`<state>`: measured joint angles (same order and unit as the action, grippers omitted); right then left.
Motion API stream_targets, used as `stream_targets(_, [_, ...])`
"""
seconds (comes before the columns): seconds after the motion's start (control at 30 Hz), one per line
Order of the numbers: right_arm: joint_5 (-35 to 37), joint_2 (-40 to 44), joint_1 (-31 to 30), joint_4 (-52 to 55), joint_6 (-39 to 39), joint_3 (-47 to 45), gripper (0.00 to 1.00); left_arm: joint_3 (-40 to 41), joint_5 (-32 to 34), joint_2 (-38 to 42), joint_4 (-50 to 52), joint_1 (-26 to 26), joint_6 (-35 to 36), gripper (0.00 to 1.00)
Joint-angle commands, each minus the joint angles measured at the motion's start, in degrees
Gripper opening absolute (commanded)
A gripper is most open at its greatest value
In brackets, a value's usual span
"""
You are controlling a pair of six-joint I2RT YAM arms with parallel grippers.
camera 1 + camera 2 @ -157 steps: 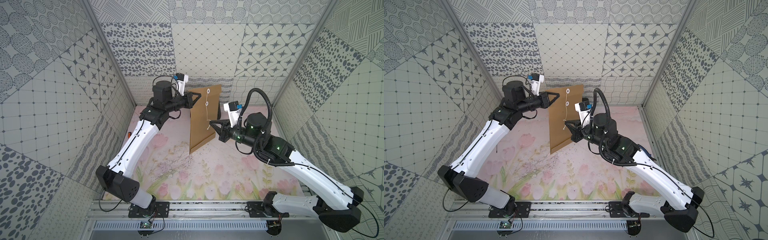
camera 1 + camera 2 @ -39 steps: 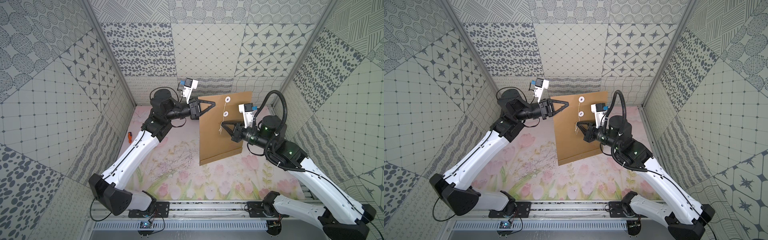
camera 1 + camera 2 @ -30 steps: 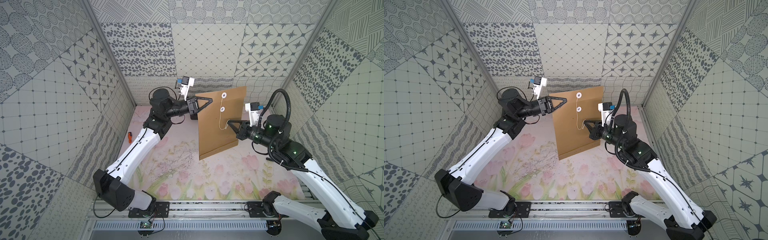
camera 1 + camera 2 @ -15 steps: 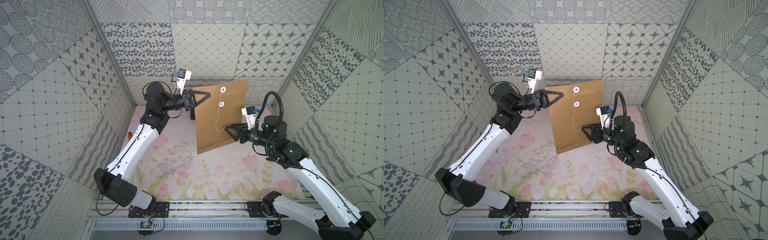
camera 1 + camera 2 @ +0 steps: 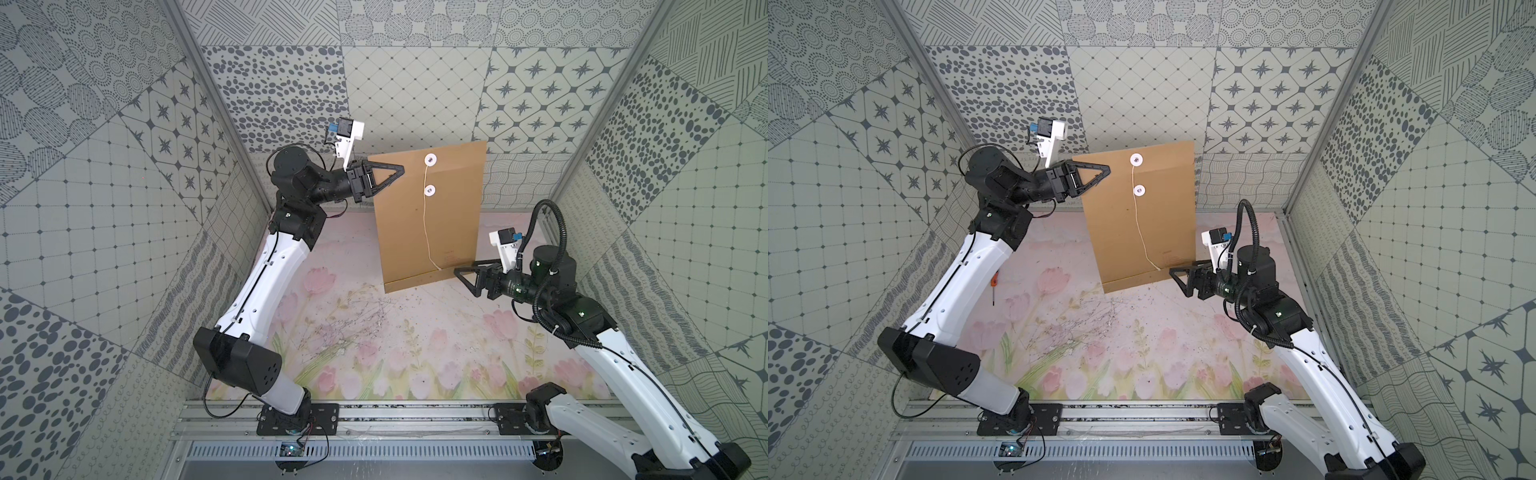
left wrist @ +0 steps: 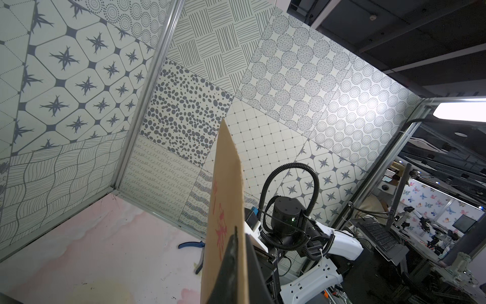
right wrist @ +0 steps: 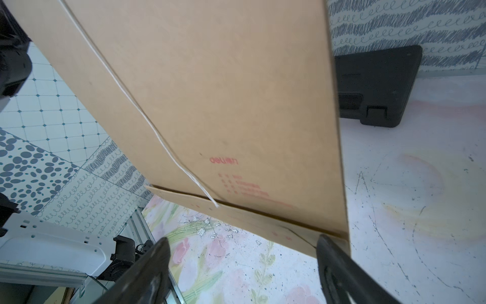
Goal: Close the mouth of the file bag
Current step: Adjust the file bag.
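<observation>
In both top views the large flat brown kraft-paper file bag (image 5: 430, 224) hangs upright above the floral tabletop (image 5: 374, 353), mouth (image 5: 457, 153) uppermost. The left jaws are clamped on its top corner and the right jaws are apart beside its bottom corner. In the left wrist view, the file bag (image 6: 226, 184) is edge-on between the pinching jaws. In the right wrist view, a thin white string (image 7: 147, 123) dangles loose down its face.

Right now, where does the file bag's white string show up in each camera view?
Top view: white string hangs down the file bag from the upper button.
Top view: same, near picture centre.
Left wrist: not visible; bag seen edge-on.
Right wrist: runs diagonally across the bag's face.
Shared landmark: the file bag, in all four.
</observation>
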<state>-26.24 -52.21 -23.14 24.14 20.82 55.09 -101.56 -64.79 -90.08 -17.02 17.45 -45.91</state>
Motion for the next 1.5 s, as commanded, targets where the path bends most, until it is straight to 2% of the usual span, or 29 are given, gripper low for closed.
stream_targets(0.0, [1.7,1.5,0.3,-4.5,0.7,0.1,0.88,-2.9,-4.3,-1.3,-4.8,-1.9,-4.5,0.00])
stream_targets(0.17, [0.3,-5.6,4.2,-5.6,-0.4,11.6,0.89,-0.9,-7.9,-1.7,-7.2,-1.9,-8.1,0.00])
stream_targets(0.33, [-11.1,-12.2,10.6,-16.4,6.6,15.5,0.91,-0.8,-10.6,-1.3,-6.9,-1.9,-8.7,0.00])
stream_targets(0.5, [-15.1,-17.0,10.8,-18.6,6.3,20.0,0.92,0.3,-11.6,-1.1,-7.7,-1.5,-9.3,0.00])
stream_targets(0.57, [-18.8,-18.1,10.8,-21.0,7.6,21.2,0.91,1.1,-11.9,-1.2,-8.1,-1.1,-9.3,0.00])
stream_targets(0.63, [-23.9,-19.1,10.7,-23.8,9.8,21.9,0.86,1.3,-11.6,-1.4,-7.9,-1.1,-9.3,0.00])
stream_targets(0.73, [-27.5,-19.2,9.5,-27.4,12.1,20.5,0.71,0.9,-10.8,-2.1,-6.7,-1.1,-8.5,0.00])
stream_targets(0.8, [-28.5,-18.7,9.0,-29.2,13.4,19.4,0.51,0.2,-10.0,-2.6,-3.9,-1.1,-6.9,0.00])
stream_targets(0.87, [-29.3,-18.2,9.0,-31.2,15.0,18.6,0.36,-0.2,-9.6,-3.0,-2.2,-1.1,-5.9,0.00])
stream_targets(1.07, [-31.4,-18.5,9.3,-33.5,17.6,18.9,0.01,0.3,-9.0,-2.5,-1.8,-1.1,-6.0,0.00])
stream_targets(1.13, [-32.6,-19.1,9.8,-37.1,20.7,18.2,0.00,0.6,-9.2,-2.1,-2.5,-1.1,-6.4,0.00])
stream_targets(1.37, [-35.3,-20.1,10.3,-44.3,26.7,18.4,0.00,5.2,-10.4,-0.1,-6.2,-1.3,-8.8,0.23])
stream_targets(1.47, [-36.0,-20.1,10.9,-46.1,28.6,18.8,0.00,9.4,-10.4,1.6,-7.7,-1.3,-8.6,0.39])
